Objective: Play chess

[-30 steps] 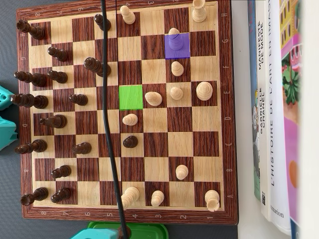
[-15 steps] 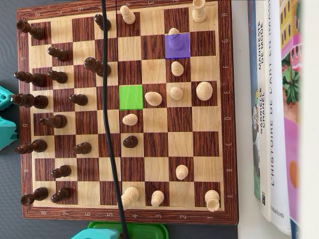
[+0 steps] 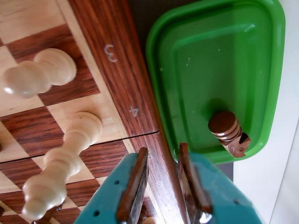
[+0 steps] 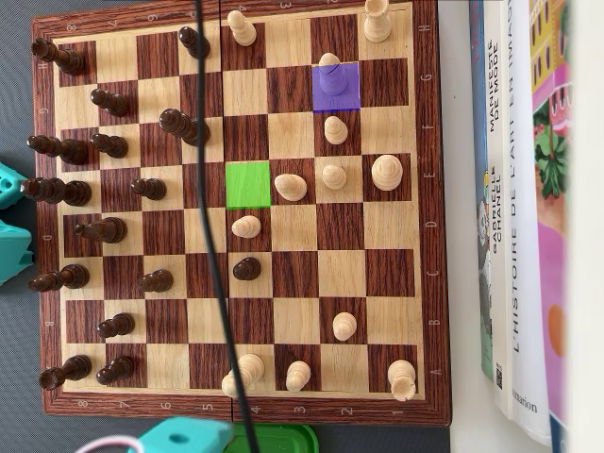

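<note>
Dark chess piece [image 3: 229, 133] in green tray [image 3: 196, 70] | right of pincer [image 3: 161, 156]

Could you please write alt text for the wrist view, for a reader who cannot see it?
The teal gripper, its jaws slightly apart and empty, hangs over the chessboard's dark border. A green tray beside the board holds one dark chess piece lying on its side, while two light pieces stand on the board's edge squares.

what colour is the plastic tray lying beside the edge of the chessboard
Bright green; the shallow plastic tray shows best in the wrist view, with a dark brown chess piece lying in it.
</note>
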`<state>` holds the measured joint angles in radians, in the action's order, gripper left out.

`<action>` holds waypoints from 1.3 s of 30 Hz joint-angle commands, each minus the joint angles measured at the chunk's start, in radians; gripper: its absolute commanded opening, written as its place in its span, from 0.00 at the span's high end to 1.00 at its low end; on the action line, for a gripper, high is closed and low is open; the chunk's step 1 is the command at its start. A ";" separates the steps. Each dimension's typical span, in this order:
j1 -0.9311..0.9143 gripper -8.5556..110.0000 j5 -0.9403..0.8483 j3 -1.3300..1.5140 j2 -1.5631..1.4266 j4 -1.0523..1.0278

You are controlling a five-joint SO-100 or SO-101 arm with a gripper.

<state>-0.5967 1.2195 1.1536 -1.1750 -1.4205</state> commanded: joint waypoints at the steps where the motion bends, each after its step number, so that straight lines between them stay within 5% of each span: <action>1: 0.011 0.83 0.006 -0.038 -0.137 -0.018; 24: 0.428 0.83 0.252 0.238 -0.603 -0.069; 39: 0.727 0.83 0.411 0.273 -0.643 -0.069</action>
<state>0.0905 1.6122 1.4343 -1.7871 -1.4972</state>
